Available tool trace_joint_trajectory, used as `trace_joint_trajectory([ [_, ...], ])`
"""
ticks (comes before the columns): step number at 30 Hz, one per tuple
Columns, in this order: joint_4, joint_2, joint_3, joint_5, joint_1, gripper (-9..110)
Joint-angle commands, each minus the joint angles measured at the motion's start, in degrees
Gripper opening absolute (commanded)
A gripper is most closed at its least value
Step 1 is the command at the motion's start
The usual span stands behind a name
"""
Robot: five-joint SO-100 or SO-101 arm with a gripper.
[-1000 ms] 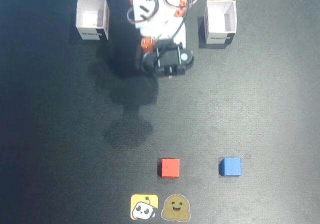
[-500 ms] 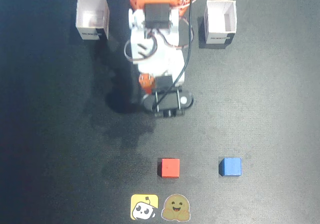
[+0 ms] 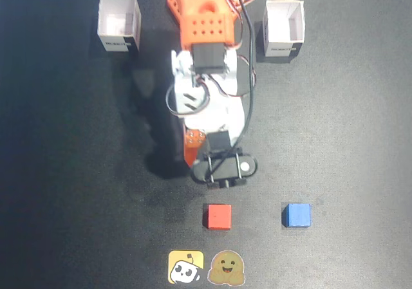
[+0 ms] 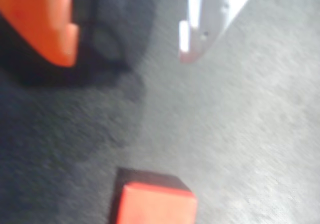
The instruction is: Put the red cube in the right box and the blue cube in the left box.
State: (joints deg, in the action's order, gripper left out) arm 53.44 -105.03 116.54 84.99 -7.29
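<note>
Lying just ahead of the gripper (image 4: 132,57) — jaws parted, empty — the red cube (image 4: 155,201).

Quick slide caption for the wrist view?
Open orange and white fingers above the dark mat, small red cube just ahead.

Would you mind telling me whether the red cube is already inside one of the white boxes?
No, in the fixed view the red cube sits on the dark table, far from both white boxes.
</note>
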Motion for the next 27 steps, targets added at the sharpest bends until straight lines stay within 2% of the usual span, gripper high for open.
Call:
trace_joint_trajectory([
  [1,-0.09,2.29,-5.89,1.41,-0.88,19],
  [13,9.23,13.89,-21.01,2.64,-1.14,19],
  [27,10.37,21.18,-28.12,4.31,-1.58,19],
])
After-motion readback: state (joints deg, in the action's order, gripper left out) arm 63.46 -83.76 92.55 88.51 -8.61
